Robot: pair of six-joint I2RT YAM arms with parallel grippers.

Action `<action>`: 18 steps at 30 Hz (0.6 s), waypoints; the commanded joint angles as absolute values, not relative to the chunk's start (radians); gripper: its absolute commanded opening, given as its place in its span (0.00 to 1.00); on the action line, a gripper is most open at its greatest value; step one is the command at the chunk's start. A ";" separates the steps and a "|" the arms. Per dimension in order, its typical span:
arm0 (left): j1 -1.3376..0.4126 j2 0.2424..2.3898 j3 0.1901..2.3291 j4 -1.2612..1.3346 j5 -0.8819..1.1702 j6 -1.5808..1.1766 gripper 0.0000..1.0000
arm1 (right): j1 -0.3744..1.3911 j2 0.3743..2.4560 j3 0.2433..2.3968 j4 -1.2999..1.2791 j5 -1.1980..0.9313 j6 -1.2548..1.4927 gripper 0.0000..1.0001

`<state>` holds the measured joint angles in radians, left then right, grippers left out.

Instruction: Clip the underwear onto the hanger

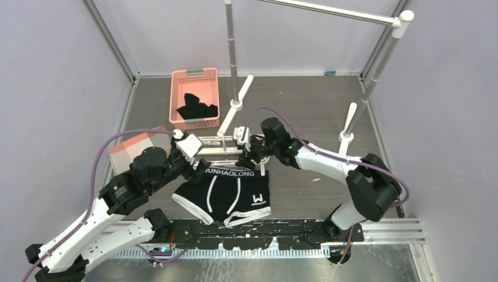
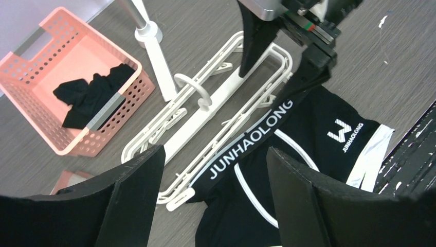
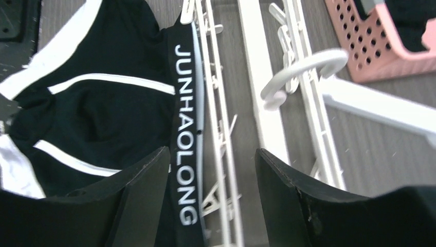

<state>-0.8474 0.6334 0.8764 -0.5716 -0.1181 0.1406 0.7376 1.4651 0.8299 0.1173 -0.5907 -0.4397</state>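
Note:
The black underwear point(image 1: 226, 194) with white JUNHAOLONG lettering lies flat on the table. Its waistband runs along the near rail of the white hanger point(image 1: 214, 144), which lies flat behind it. My left gripper point(image 1: 197, 166) hovers open over the waistband's left end. In the left wrist view the gripper point(image 2: 215, 154) frames the underwear point(image 2: 308, 134) and the hanger point(image 2: 205, 118), with a clip point(image 2: 180, 198) at the waistband's corner. My right gripper point(image 1: 249, 154) stands open over the right end. Between its jaws point(image 3: 211, 154) show the underwear's waistband point(image 3: 186, 149) and the hanger's rail point(image 3: 257, 98).
A pink basket point(image 1: 195, 97) holding plain black garments point(image 1: 198, 107) stands at the back left. The grey rail stand's white feet point(image 1: 236, 104) point(image 1: 346, 132) rest behind the hanger. A pink-topped box point(image 1: 132, 150) sits at the left. A black perforated strip point(image 1: 264, 229) lines the near edge.

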 commanded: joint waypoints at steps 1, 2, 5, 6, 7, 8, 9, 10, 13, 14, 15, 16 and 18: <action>-0.842 0.584 0.861 -0.599 -0.156 0.125 0.75 | 0.733 1.558 1.007 -0.039 -0.662 -0.701 0.67; -0.843 0.572 0.857 -0.604 -0.160 0.124 0.74 | 0.728 1.589 1.041 -0.070 -0.667 -0.719 0.67; -0.843 0.538 0.851 -0.624 -0.174 0.118 0.75 | 0.725 1.688 1.137 -0.172 -0.684 -0.767 0.65; -0.843 0.529 0.853 -0.632 -0.178 0.119 0.75 | 0.725 1.720 1.163 -0.199 -0.685 -0.784 0.65; -0.843 0.515 0.854 -0.640 -0.183 0.117 0.74 | 0.725 1.757 1.185 -0.217 -0.683 -0.793 0.65; -0.843 0.506 0.857 -0.646 -0.185 0.117 0.75 | 0.723 1.780 1.200 -0.225 -0.676 -0.800 0.65; -0.843 0.498 0.858 -0.655 -0.186 0.117 0.75 | 0.724 1.801 1.214 -0.229 -0.668 -0.803 0.65; -0.842 0.494 0.860 -0.663 -0.184 0.117 0.75 | 0.722 1.819 1.225 -0.230 -0.660 -0.803 0.65; -0.843 0.482 0.863 -0.685 -0.180 0.115 0.75 | 0.717 1.861 1.256 -0.227 -0.653 -0.810 0.65; -0.843 0.476 0.865 -0.692 -0.179 0.114 0.75 | 0.716 1.873 1.262 -0.228 -0.652 -0.810 0.65; -0.844 0.473 0.864 -0.697 -0.179 0.114 0.75 | 0.716 1.882 1.268 -0.226 -0.652 -0.811 0.65; -0.843 0.469 0.864 -0.700 -0.180 0.114 0.75 | 0.715 1.889 1.271 -0.222 -0.652 -0.811 0.65; -0.843 0.460 0.864 -0.706 -0.187 0.114 0.75 | 0.714 1.902 1.275 -0.213 -0.650 -0.810 0.65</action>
